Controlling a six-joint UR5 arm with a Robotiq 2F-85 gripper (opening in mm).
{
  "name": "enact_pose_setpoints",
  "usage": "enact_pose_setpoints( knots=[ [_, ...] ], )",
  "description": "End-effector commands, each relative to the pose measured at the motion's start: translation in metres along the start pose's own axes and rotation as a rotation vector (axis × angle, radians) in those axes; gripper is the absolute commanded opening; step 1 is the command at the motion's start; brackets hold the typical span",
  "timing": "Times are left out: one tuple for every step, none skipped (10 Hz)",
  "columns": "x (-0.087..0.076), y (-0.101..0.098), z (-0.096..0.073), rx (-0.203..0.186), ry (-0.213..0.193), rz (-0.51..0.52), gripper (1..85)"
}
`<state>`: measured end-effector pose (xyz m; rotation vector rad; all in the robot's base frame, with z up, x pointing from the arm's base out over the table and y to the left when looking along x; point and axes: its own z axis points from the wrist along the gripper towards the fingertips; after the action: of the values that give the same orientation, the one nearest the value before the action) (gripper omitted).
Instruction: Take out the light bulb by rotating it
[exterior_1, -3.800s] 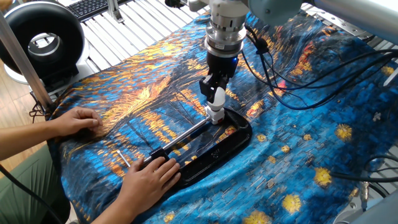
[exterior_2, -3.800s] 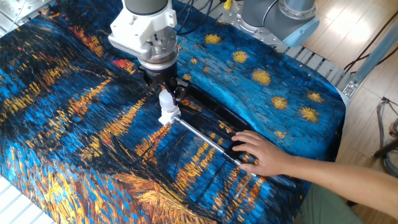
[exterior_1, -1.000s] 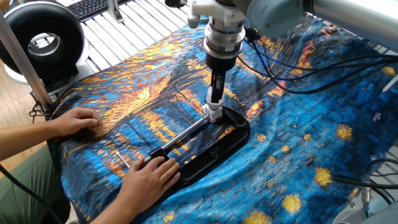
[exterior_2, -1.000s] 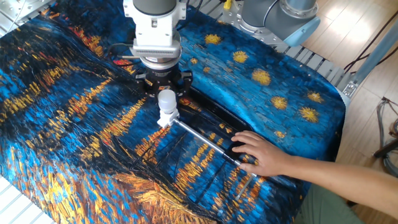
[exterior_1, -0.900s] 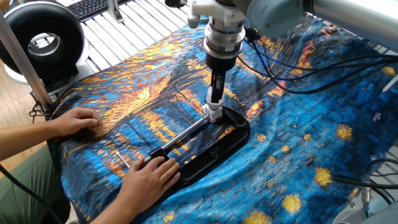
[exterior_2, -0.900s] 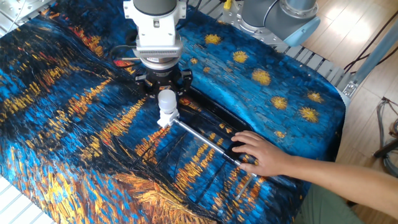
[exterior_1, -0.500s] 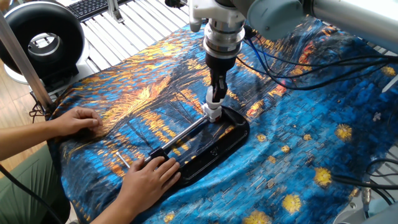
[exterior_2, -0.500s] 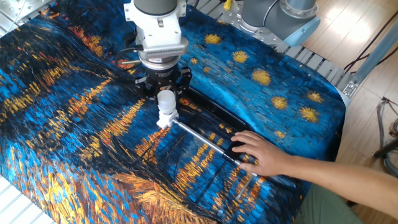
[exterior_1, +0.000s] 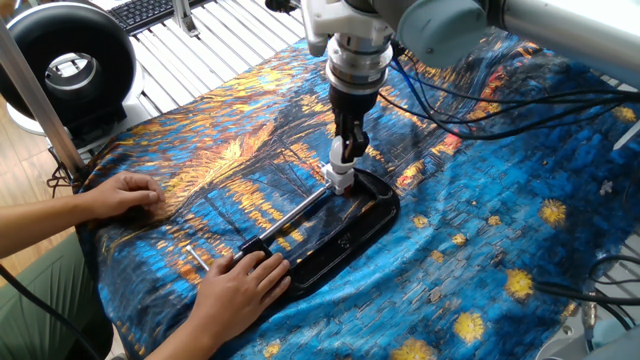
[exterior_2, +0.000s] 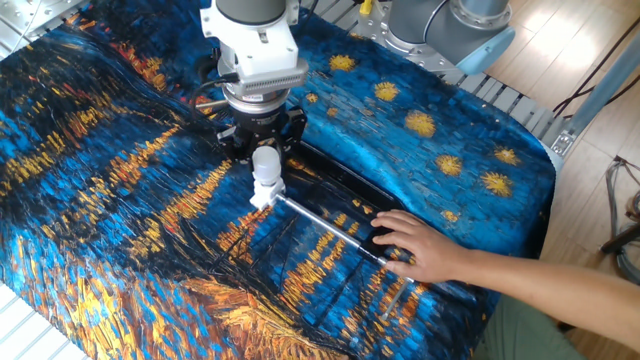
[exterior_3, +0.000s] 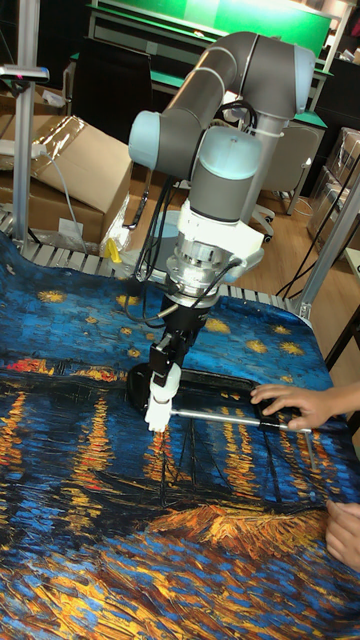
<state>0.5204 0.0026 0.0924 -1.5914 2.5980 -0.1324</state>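
The light bulb (exterior_2: 265, 166), small and white, stands upright in a short white socket (exterior_2: 261, 193) at the end of a metal rod (exterior_2: 322, 223). My gripper (exterior_2: 266, 155) comes straight down over it, fingers shut on the light bulb's globe. In one fixed view the gripper (exterior_1: 344, 150) is seen edge-on, with the bulb (exterior_1: 343, 154) showing white between the black fingers above the socket (exterior_1: 340, 181). The tall fixed view shows the gripper (exterior_3: 165, 365), the bulb (exterior_3: 161, 383) and the socket (exterior_3: 154, 414) stacked in one line.
The rod is the screw of a black clamp lying on a blue-and-orange patterned cloth (exterior_1: 480, 270). A person's hand (exterior_1: 243, 282) presses the clamp's near end, and another hand (exterior_1: 120, 192) rests on the cloth. Cables (exterior_1: 480, 110) trail behind the arm. A black ring lamp (exterior_1: 62, 65) stands at the far left.
The gripper has turned about its vertical axis while staying on the bulb. Socket and clamp have shifted slightly. The hands hold still.
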Motion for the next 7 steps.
enact_pose_setpoints(
  knots=[
    [-0.0029, -0.0016, -0.0008, 0.004, -0.012, -0.056, 29.7],
    [-0.0035, -0.0027, -0.0009, 0.009, -0.014, -0.074, 29.7],
    [-0.0038, -0.0025, -0.0009, 0.008, -0.015, -0.080, 29.7],
    [-0.0040, -0.0019, -0.0009, 0.006, -0.016, -0.080, 30.3],
    [-0.0054, 0.0017, -0.0008, -0.008, -0.021, -0.086, 40.3],
    [-0.0090, 0.0030, -0.0002, -0.014, -0.035, -0.101, 49.0],
    [-0.0099, 0.0035, -0.0001, -0.016, -0.039, -0.110, 54.7]
  ],
)
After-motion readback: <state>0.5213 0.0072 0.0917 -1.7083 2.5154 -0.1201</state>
